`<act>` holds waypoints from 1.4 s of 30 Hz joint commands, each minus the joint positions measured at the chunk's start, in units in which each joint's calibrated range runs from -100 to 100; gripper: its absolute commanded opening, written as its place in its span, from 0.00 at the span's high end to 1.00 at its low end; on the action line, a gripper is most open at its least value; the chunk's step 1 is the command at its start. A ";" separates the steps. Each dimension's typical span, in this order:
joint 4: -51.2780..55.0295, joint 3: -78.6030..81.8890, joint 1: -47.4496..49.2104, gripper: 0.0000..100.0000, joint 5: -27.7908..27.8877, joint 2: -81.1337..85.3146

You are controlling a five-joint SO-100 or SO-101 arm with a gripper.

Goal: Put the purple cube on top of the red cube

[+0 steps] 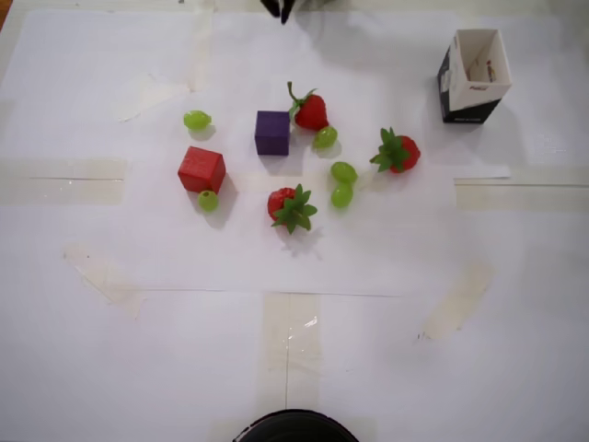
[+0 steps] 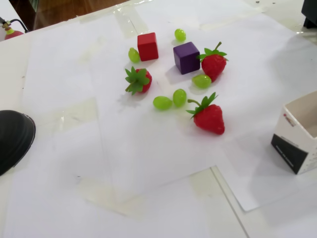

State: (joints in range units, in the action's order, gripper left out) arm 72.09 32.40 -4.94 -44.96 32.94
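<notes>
Taking the purple cube (image 1: 272, 132) as the landmark and working outward from the tool's side: at the top edge of the overhead view only the dark tips of the tool (image 1: 279, 8) show, well beyond the cube and empty, and I cannot tell whether its jaws are parted or closed. The cube itself sits flat on the white paper-covered surface (image 1: 294, 350), untouched, so the step in hand looks like the first reach. A strawberry (image 1: 310, 110) sits just beside the cube on its right in the overhead view, with a green grape (image 1: 324, 137) close by it, so a good grasp would likely bring the jaws down over the two cube faces that stand clear, not the strawberry side. Past the cube, down and to its left in that view, the red cube (image 1: 202, 168) stands well apart with a second grape (image 1: 208, 200) touching or nearly touching its near corner and another grape (image 1: 196, 119) up beyond it. The carry should lift high enough to clear these, then lower the purple block squarely, faces aligned, before letting go.
</notes>
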 commanded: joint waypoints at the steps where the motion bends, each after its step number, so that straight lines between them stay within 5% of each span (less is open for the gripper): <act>1: -4.53 -7.85 0.83 1.00 1.03 -8.00; 27: 9.60 -30.13 -0.28 1.00 0.83 -35.61; 42: 6.75 -35.67 0.31 0.99 0.98 -44.46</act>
State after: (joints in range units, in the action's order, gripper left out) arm 80.08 1.45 -4.57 -43.88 -12.04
